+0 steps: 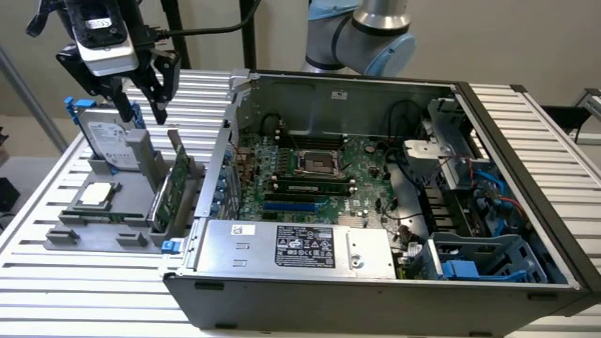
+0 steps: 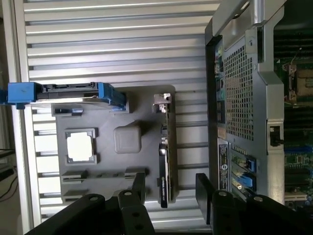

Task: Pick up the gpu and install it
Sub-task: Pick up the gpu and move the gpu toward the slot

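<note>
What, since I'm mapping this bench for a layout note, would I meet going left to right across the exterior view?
silver hard drive with blue frame → thin green gpu card → green motherboard → blue-grey plastic drive cage

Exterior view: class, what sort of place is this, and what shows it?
Probably a robotics lab's computer-assembly bench: an open computer case on a slatted metal table, a grey parts holder carrying the gpu, and a robot arm.

Gray holder (image 1: 94, 239) is hiding the lower edge of the gpu (image 1: 169, 193); wrist view's border is cutting off the gripper (image 2: 170, 188).
</note>
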`<act>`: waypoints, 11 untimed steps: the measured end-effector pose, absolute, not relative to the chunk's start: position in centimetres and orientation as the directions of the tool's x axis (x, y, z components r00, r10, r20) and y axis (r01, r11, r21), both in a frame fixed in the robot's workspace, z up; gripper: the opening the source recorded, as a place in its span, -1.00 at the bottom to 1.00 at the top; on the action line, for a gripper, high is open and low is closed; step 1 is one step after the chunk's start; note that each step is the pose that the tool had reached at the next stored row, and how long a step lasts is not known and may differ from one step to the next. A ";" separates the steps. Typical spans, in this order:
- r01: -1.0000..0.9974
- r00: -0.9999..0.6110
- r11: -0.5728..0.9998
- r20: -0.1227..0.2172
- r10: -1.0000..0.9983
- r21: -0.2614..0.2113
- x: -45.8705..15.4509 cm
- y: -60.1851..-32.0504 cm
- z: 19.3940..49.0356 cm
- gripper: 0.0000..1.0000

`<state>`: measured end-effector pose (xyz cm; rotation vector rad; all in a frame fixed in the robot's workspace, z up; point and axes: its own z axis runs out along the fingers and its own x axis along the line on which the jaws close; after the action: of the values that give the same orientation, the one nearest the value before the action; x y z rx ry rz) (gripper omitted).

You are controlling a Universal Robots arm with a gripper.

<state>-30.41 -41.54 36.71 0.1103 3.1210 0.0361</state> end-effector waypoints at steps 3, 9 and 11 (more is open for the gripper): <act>0.070 -0.997 0.997 -0.018 0.071 0.024 -30.4 -41.6 36.2 0.08; 0.069 -0.997 0.997 -0.018 0.070 0.024 -30.4 -41.9 35.1 0.08; 0.068 -0.997 0.997 -0.018 0.069 0.024 -30.4 -42.0 34.7 0.08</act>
<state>-30.41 -42.01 34.71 0.1071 3.1212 0.0361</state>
